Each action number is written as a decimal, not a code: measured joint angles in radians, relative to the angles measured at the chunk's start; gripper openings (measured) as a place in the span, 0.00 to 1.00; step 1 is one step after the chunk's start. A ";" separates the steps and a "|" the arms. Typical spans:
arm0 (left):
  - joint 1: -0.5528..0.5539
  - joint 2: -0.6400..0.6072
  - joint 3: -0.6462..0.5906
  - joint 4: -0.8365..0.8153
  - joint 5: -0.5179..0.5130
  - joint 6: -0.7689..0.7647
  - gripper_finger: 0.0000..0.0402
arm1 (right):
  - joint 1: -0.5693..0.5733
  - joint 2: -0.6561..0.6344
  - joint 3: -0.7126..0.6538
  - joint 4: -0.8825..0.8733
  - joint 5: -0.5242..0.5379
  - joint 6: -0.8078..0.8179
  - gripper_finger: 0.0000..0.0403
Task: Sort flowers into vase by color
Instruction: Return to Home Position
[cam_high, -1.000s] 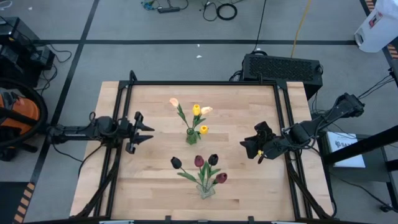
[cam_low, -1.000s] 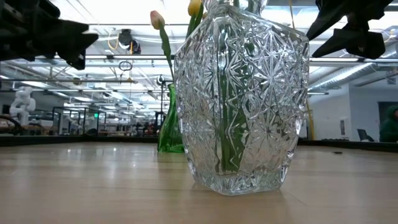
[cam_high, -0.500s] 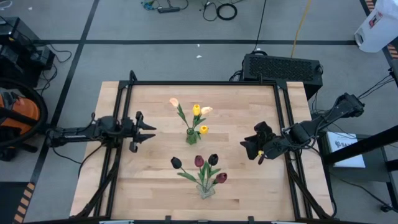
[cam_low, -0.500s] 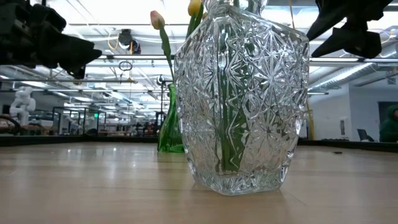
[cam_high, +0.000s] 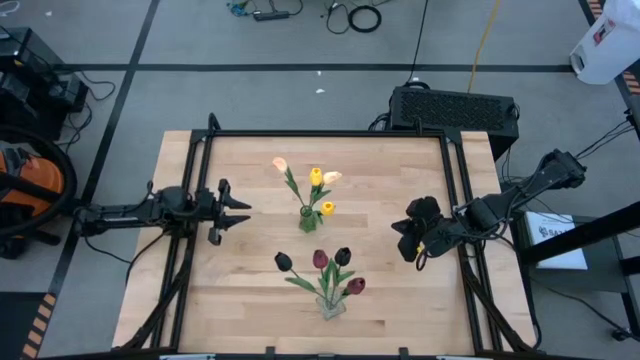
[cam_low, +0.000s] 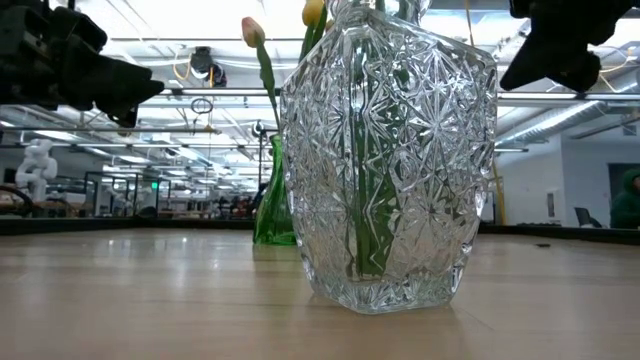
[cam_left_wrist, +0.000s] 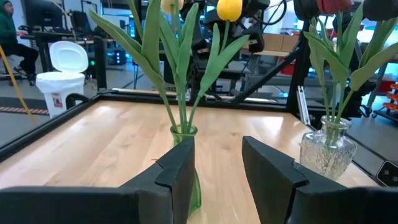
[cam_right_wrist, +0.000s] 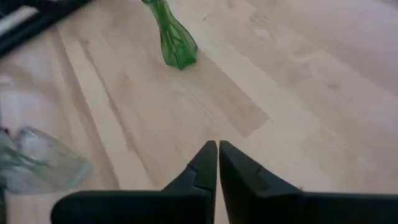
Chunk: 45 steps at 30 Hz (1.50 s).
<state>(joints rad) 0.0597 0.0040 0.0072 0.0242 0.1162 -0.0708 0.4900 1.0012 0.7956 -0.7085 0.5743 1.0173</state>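
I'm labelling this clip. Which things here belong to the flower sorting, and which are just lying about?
Job: yellow and peach flowers in the green vase; dark red flowers in the clear vase; left claw, open; right claw, shut.
Lying about: black box, white jug, floor cables.

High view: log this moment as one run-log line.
green vase: yellow and peach flowers | clear vase: dark flowers | left hand: open, empty, left of vases | right hand: shut, empty, right of vases
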 joint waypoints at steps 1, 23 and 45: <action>0.000 0.000 0.000 0.000 0.000 0.000 0.35 | 0.000 0.000 0.000 -0.009 0.000 -0.017 0.03; 0.000 0.000 0.000 0.001 0.000 -0.001 0.35 | -0.191 -0.169 -0.490 0.791 -0.147 -0.695 0.00; 0.000 0.000 -0.001 0.003 0.000 0.000 0.35 | -0.406 -0.569 -0.783 1.089 -0.368 -0.966 0.00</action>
<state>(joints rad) 0.0597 0.0044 0.0067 0.0273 0.1165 -0.0711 0.0841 0.4323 0.0122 0.3800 0.2064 0.0511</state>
